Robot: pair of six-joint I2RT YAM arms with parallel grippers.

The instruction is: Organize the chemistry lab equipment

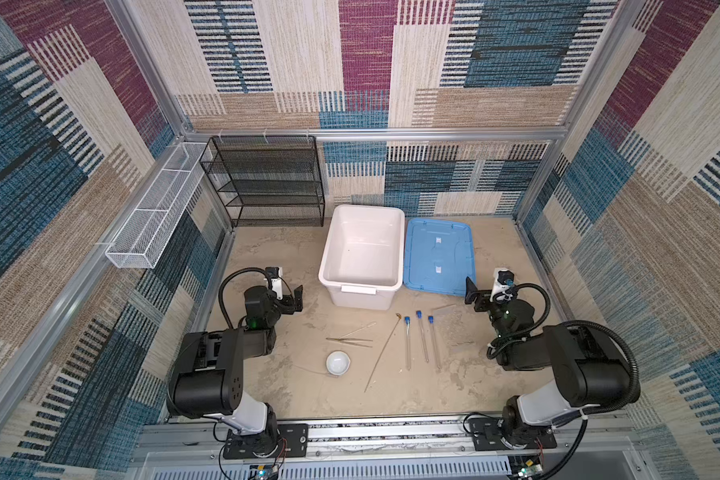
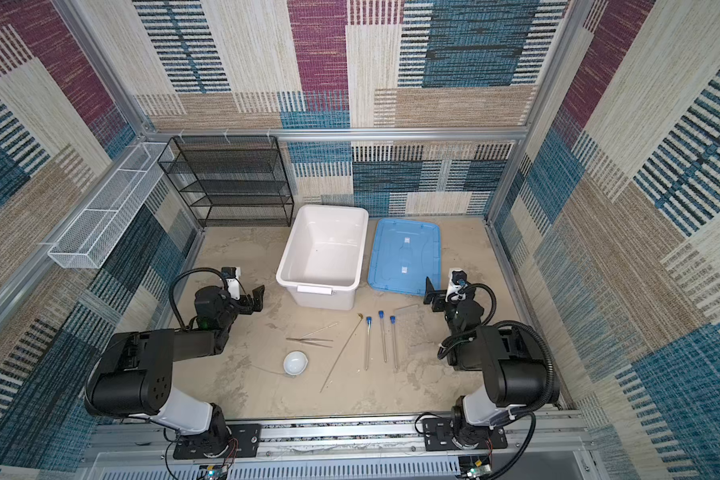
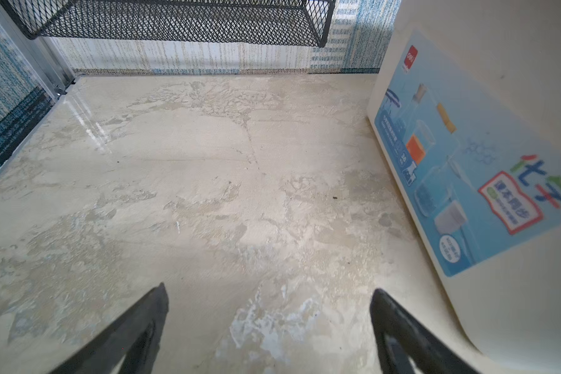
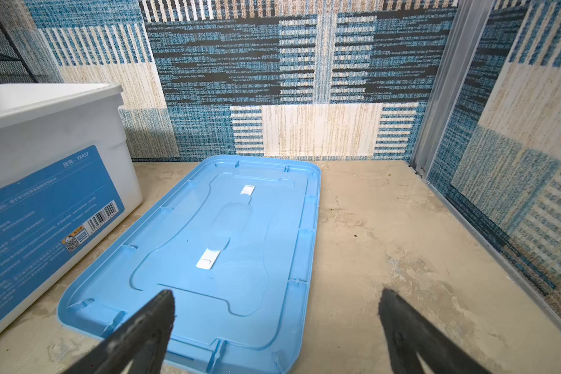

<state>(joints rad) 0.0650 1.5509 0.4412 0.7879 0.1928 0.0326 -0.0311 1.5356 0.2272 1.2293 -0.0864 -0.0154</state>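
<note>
Three clear blue-capped tubes [image 1: 422, 336] [image 2: 382, 336] lie side by side on the sandy floor, in both top views. Left of them lie a long thin rod [image 1: 381, 353], metal tweezers [image 1: 350, 340], a clear dropper [image 1: 358, 330] and a small white round dish [image 1: 338, 363]. A faint clear tube rack [image 1: 449, 326] lies just right of the tubes. My left gripper [image 1: 296, 297] [image 3: 269, 288] is open over bare floor, left of the tub. My right gripper [image 1: 474, 297] [image 4: 276, 291] is open and empty at the near corner of the blue lid.
A big white tub [image 1: 327, 249] [image 3: 467, 81] [image 4: 46, 129] stands open at the back middle, its blue lid [image 1: 437, 257] [image 4: 227, 243] flat beside it. A black wire-mesh shelf [image 1: 267, 178] hangs at the back left. A white mesh basket [image 1: 154, 216] hangs on the left wall.
</note>
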